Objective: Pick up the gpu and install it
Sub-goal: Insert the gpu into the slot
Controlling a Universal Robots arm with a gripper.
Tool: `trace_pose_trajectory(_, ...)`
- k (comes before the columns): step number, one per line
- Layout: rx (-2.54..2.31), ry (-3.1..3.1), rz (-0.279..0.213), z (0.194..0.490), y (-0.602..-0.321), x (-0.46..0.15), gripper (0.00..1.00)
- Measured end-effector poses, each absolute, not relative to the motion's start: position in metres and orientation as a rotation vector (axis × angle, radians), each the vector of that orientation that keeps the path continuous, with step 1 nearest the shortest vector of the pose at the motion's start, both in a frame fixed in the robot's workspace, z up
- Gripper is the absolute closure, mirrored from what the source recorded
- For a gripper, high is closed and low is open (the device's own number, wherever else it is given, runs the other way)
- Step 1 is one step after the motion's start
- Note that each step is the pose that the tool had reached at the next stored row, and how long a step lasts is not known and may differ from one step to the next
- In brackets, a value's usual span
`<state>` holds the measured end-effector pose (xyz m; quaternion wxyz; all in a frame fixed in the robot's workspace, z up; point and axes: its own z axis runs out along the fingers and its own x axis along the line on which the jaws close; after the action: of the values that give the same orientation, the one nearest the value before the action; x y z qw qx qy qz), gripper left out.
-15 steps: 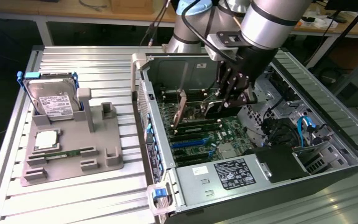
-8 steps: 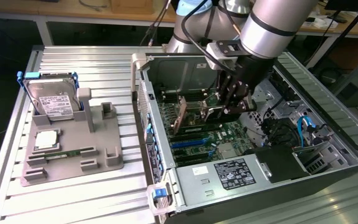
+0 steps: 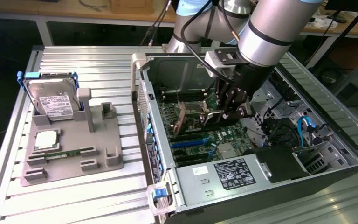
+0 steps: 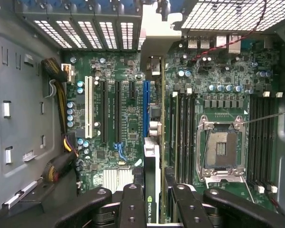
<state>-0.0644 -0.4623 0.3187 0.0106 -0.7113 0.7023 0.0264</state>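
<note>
My gripper [image 3: 230,111] is down inside the open computer case [image 3: 143,100], shut on the gpu [image 3: 215,121], a dark card hanging over the green motherboard [image 3: 197,140]. In the wrist view the gpu [image 4: 152,156] appears edge-on between my black fingers [image 4: 132,205], with an NVIDIA label near the grip and its silvery bracket [image 4: 157,35] at the far end by the case's rear slot openings. The card runs alongside the blue expansion slot [image 4: 145,107], slightly off to the side of the memory slots, and appears to hover above the board.
A grey fixture [image 3: 73,149] on the slatted table at the exterior view's left holds a silver hard drive [image 3: 54,100], a processor [image 3: 46,140] and a green memory stick [image 3: 67,153]. Inside the case are the open CPU socket [image 4: 222,151], the cables [image 4: 61,137] and the power supply [image 3: 229,175].
</note>
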Motion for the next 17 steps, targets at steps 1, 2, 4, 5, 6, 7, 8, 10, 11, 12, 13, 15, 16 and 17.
trace_pose_trajectory(1, -2.219, 2.191, 0.084, 0.3168, -0.4623, -0.0644, 0.73)
trace_pose_trajectory(2, -2.219, 2.191, 0.084, 0.3167, -0.4623, -0.0644, 0.73)
trace_pose_trajectory(4, -2.219, 2.191, 0.084, 0.3166, -0.4623, -0.0644, 0.73)
trace_pose_trajectory(5, -2.219, 2.191, 0.084, 0.3165, -0.4623, -0.0646, 0.73)
trace_pose_trajectory(6, -2.219, 2.190, 0.084, 0.3163, -0.4623, -0.0655, 0.73)
trace_pose_trajectory(7, -2.219, 2.190, 0.084, 0.3161, -0.4623, -0.0671, 0.73)
trace_pose_trajectory(8, -2.218, 2.191, 0.084, 0.3158, -0.4623, -0.0685, 0.73)
trace_pose_trajectory(10, -2.219, 2.191, 0.084, 0.3153, -0.4623, -0.0702, 0.73)
trace_pose_trajectory(11, -2.219, 2.191, 0.084, 0.3152, -0.4623, -0.0708, 0.73)
trace_pose_trajectory(12, -2.219, 2.191, 0.084, 0.3150, -0.4624, -0.0710, 0.73)
trace_pose_trajectory(13, -2.218, 2.191, 0.085, 0.3147, -0.4623, -0.0714, 0.73)
trace_pose_trajectory(15, -2.218, 2.190, 0.086, 0.3144, -0.4623, -0.0718, 0.73)
trace_pose_trajectory(16, -2.217, 2.190, 0.087, 0.3143, -0.4625, -0.0722, 0.73)
trace_pose_trajectory(17, -2.217, 2.189, 0.087, 0.3142, -0.4626, -0.0726, 0.73)
